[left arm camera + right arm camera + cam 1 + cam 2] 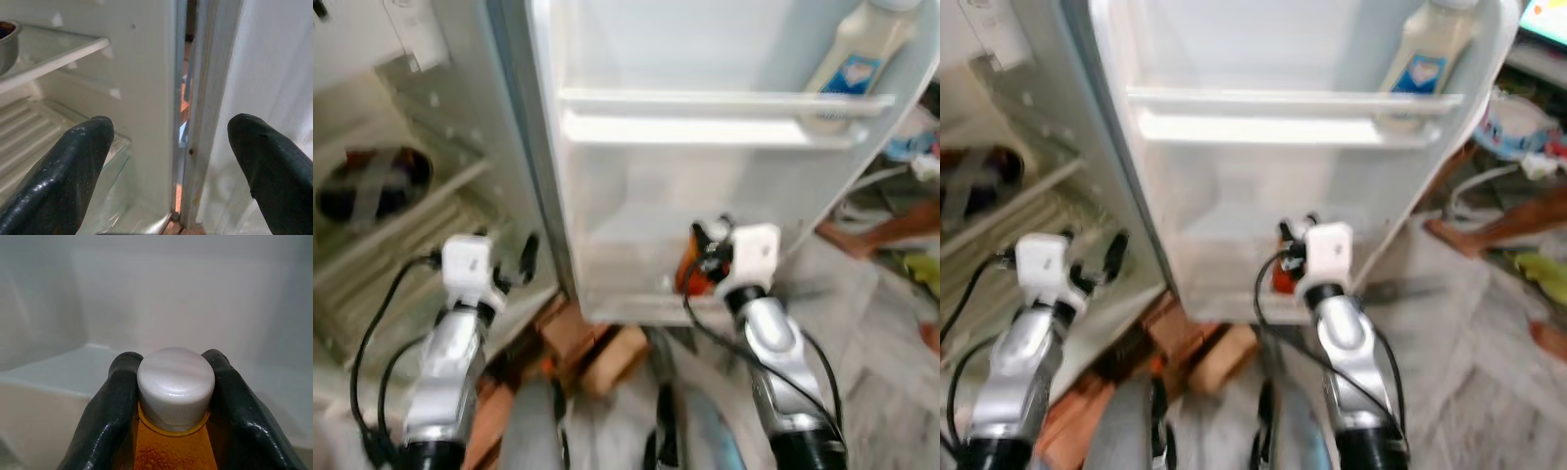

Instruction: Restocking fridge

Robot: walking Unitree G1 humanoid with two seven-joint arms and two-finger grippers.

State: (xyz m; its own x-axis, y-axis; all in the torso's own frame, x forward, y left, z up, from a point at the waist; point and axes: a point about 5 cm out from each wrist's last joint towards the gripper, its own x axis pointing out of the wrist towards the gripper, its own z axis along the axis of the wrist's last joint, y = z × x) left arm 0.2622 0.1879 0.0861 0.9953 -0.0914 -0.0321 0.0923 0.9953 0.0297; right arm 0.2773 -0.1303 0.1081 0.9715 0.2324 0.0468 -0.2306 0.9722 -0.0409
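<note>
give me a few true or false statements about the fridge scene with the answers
1. The right gripper is shut on an orange bottle with a white cap. True.
2. The left gripper is holding a metal bowl. False: its fingers are apart and hold nothing; it faces the gap by the fridge door's hinge edge.
3. A white bottle stands on the upper door shelf. True.
4. The fridge door is closed. False: the fridge door stands open, its inner shelves facing the robot.
5. The orange bottle is at the upper door shelf. False: it is down at the door's lower bin.
</note>
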